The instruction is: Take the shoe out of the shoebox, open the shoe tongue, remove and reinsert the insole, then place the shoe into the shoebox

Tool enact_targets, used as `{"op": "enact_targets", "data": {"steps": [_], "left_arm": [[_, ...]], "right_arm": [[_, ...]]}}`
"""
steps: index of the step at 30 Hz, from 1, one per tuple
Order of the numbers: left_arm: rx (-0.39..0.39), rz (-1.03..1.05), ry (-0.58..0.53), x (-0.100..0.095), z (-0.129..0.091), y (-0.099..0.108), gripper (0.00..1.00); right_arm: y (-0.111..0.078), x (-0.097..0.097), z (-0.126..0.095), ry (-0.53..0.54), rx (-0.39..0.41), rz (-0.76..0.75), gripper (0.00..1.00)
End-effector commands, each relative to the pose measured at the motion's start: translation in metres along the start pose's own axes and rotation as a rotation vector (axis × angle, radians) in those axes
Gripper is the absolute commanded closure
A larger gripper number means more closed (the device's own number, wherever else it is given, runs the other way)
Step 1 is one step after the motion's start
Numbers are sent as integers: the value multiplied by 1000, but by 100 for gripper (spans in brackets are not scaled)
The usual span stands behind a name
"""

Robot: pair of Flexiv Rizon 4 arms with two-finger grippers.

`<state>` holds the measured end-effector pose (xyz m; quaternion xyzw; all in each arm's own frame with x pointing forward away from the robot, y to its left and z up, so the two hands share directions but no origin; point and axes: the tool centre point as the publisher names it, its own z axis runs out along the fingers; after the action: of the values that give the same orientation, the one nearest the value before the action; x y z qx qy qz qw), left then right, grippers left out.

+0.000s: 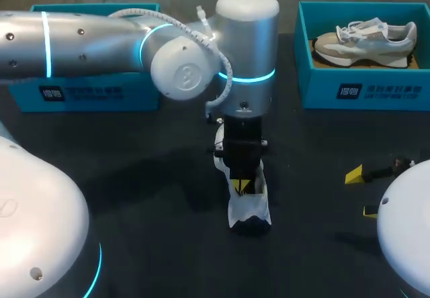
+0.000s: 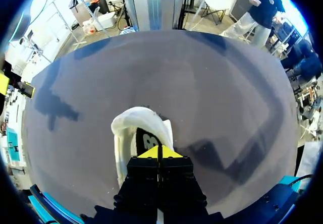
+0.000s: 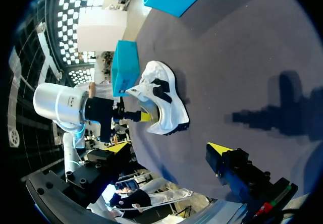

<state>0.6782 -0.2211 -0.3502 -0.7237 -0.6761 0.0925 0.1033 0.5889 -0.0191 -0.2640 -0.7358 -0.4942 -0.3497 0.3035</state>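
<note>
- One white shoe (image 1: pixel 247 207) is out on the table (image 1: pixel 134 177), about mid-table. Grip status?
- Left gripper (image 1: pixel 242 186) is down in the shoe's opening, tips pressed together. Can't tell if the insole is pinched. Right gripper (image 1: pixel 361 192) is spread apart, empty, well off to the side.
- Handling?
- Likely light, with a soft upper and a stiffer sole. It'll probably skid if tugged, so brace the sole or heel with the right and pull the thin, floppy insole by its edge. The second shoe (image 1: pixel 363 39) stays in the right shoebox (image 1: pixel 363 90).

Head camera's high behind, looking down on the table (image 1: pixel 134 177); left wrist camera sits right over the white shoe (image 2: pixel 132 125); right wrist catches it from well aside.
</note>
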Motion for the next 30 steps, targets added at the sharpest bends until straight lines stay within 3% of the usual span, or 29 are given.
{"op": "enact_targets", "data": {"steps": [1,14,17,18,21,26,30], "left_arm": [[6,-5,16,-7,15,4,100],[53,-16,47,-10,51,4,100],[61,-42,12,-9,64,5,100],[45,-40,-74,-12,70,7,100],[31,-61,-121,-15,76,8,100],[21,-61,-144,-17,74,7,100],[-5,-44,-157,-20,51,6,100]], "right_arm": [[-3,1,-1,-3,-4,0,0],[-3,1,-1,-3,-4,0,0],[-3,1,-1,-3,-4,0,0],[-3,1,-1,-3,-4,0,0],[-3,1,-1,-3,-4,0,0],[-3,1,-1,-3,-4,0,0],[-3,1,-1,-3,-4,0,0]]}}
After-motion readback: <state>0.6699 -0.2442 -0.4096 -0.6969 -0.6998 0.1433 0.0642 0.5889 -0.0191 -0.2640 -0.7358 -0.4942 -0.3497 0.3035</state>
